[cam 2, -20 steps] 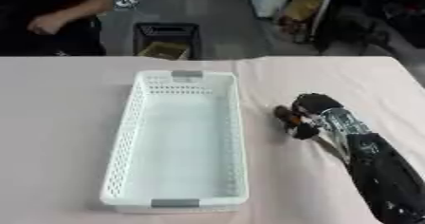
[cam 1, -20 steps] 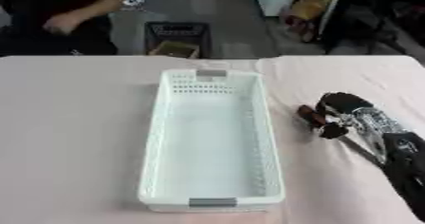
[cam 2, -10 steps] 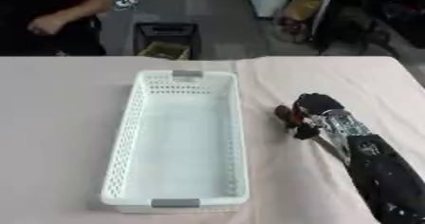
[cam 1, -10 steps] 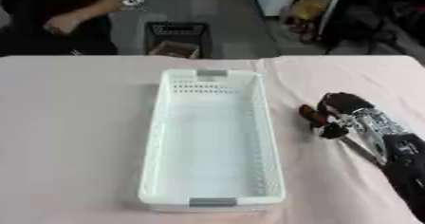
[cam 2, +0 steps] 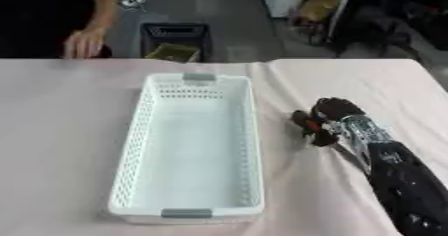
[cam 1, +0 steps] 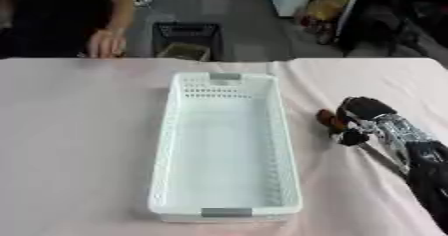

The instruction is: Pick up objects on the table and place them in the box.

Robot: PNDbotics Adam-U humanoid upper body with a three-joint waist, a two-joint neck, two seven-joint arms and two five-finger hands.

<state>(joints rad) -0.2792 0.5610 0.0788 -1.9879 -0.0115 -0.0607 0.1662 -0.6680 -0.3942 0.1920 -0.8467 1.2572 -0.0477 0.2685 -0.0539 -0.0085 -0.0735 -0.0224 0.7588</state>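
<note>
A long white perforated basket (cam 1: 166, 145) stands lengthwise at the middle of the pink table, with nothing inside it. My right hand (cam 1: 366, 111) lies on the cloth just right of the basket, its arm coming in from the lower right. Its fingers are curled round a small dark red-brown object (cam 2: 304, 122), which pokes out on the side facing the basket and rests on or just above the cloth. What the object is I cannot make out. My left hand shows in neither view.
The pink cloth (cam 1: 79, 130) covers the whole table and has folds near my right arm. A black crate (cam 1: 186, 39) stands on the floor beyond the table's far edge.
</note>
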